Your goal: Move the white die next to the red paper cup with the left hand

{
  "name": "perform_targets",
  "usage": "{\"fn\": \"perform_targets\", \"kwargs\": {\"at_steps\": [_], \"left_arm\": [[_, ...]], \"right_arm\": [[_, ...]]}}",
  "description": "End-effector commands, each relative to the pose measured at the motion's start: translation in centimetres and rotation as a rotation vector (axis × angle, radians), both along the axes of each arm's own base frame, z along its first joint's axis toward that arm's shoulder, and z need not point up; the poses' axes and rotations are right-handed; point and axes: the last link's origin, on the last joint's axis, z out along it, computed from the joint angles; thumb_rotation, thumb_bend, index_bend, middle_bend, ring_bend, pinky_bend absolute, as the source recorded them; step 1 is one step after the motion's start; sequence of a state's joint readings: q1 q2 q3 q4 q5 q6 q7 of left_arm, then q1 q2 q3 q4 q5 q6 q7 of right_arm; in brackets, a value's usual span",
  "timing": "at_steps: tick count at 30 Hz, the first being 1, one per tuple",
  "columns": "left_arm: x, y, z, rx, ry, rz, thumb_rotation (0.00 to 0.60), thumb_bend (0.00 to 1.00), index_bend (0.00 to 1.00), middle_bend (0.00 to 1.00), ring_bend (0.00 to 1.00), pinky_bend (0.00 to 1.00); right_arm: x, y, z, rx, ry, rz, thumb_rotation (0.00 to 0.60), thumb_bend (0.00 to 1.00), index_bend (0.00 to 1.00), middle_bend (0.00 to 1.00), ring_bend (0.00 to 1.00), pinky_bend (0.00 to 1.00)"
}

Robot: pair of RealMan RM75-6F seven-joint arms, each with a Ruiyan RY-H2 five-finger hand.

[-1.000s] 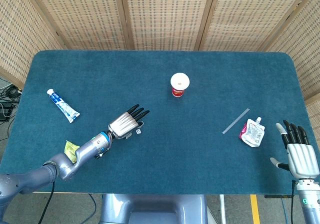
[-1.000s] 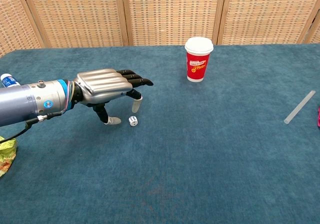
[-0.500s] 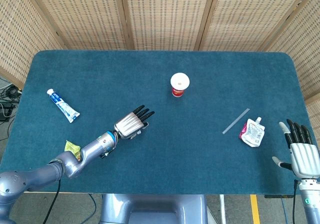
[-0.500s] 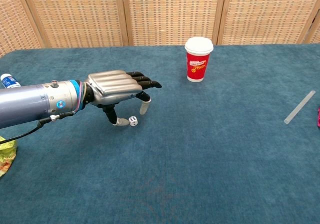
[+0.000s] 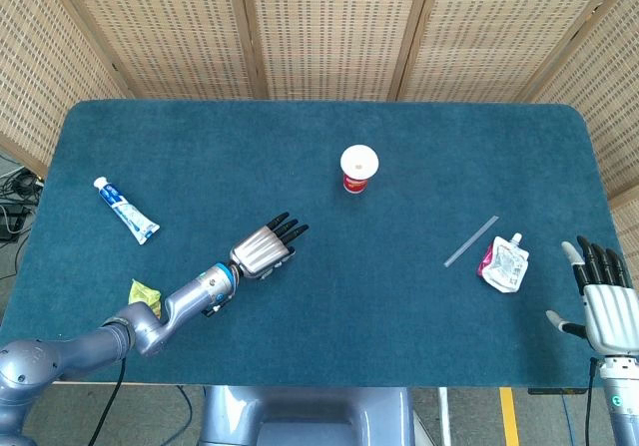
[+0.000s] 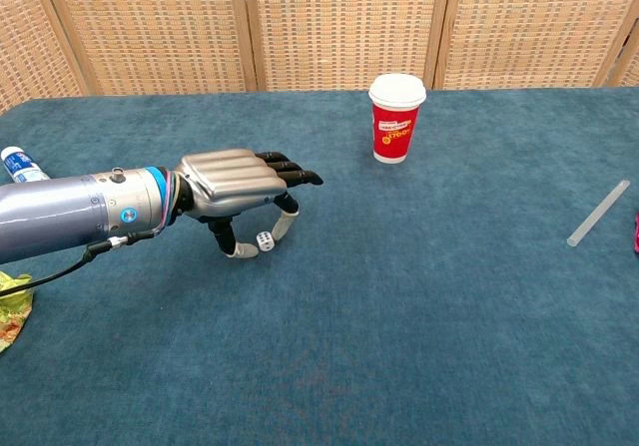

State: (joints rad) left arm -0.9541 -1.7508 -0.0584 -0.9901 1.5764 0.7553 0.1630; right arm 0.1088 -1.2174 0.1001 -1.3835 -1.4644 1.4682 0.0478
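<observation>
The white die lies on the blue table, left of centre. My left hand hovers palm-down right over it, the thumb just to the die's left and a fingertip curled down close on its right; contact is not clear. From the head view the left hand hides the die. The red paper cup with a white lid stands upright further back and to the right, also seen as the cup. My right hand hovers spread at the table's near right corner, holding nothing.
A toothpaste tube lies at the left and a green wrapper near the front left edge. A clear straw and a white-and-pink pouch lie at the right. A wicker screen backs the table.
My left hand has moved to the right over the die and lowered; thumb and one finger have curled in on either side of it. The die has not moved.
</observation>
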Motion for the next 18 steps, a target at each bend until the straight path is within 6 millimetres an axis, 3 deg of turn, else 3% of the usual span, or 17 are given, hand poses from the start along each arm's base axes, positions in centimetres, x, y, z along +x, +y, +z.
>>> {"fn": "perform_targets", "kwargs": {"at_steps": [1, 5, 12, 18], "left_arm": [[0.0, -0.1, -0.2, 0.000, 0.006, -0.003, 0.600, 0.35, 0.57, 0.00, 0.00, 0.00], [0.1, -0.2, 0.0, 0.008, -0.005, -0.007, 0.600, 0.41, 0.65, 0.00, 0.00, 0.00], [0.5, 0.0, 1.1, 0.030, -0.049, -0.014, 0.600, 0.41, 0.65, 0.00, 0.00, 0.00], [2.1, 0.6, 4.2, 0.082, -0.134, -0.044, 0.600, 0.41, 0.63, 0.00, 0.00, 0.00]], "right_arm": [[0.0, 0.0, 0.1, -0.003, -0.002, 0.000, 0.600, 0.06, 0.05, 0.00, 0.00, 0.00], [0.0, 0.1, 0.3, -0.013, -0.005, 0.002, 0.600, 0.06, 0.05, 0.00, 0.00, 0.00], [0.0, 0.1, 0.4, -0.014, -0.006, 0.001, 0.600, 0.06, 0.05, 0.00, 0.00, 0.00], [0.1, 0.2, 0.5, -0.015, -0.009, 0.006, 0.600, 0.06, 0.05, 0.00, 0.00, 0.00]]}}
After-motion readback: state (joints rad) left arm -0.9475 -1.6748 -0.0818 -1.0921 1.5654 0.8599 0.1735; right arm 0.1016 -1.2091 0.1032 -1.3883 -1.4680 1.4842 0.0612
